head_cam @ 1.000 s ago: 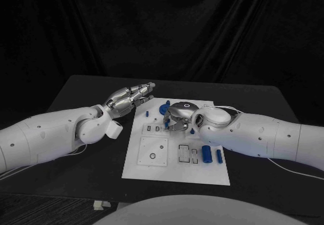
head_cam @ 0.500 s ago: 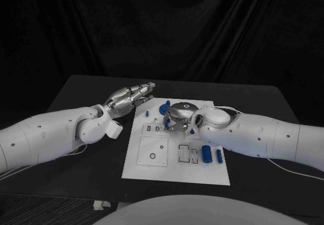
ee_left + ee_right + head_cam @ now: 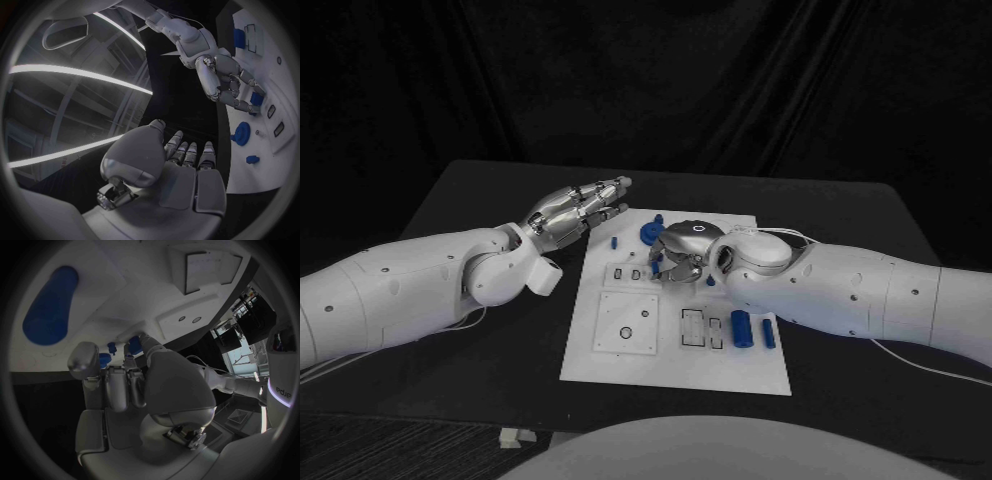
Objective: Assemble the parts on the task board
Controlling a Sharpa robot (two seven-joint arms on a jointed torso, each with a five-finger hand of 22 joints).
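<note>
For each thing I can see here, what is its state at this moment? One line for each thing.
Left hand: holds nothing, hovers beside the board's far left corner.
Right hand: over the board's middle, fingers curled down at a small blue part.
Task board: flat on the black table.
Two blue cylinders: lying on the board, near its right edge.
Round blue knob: on the board's far end, untouched.

My right hand covers the task board beneath it; I can't tell what its fingers hold.
</note>
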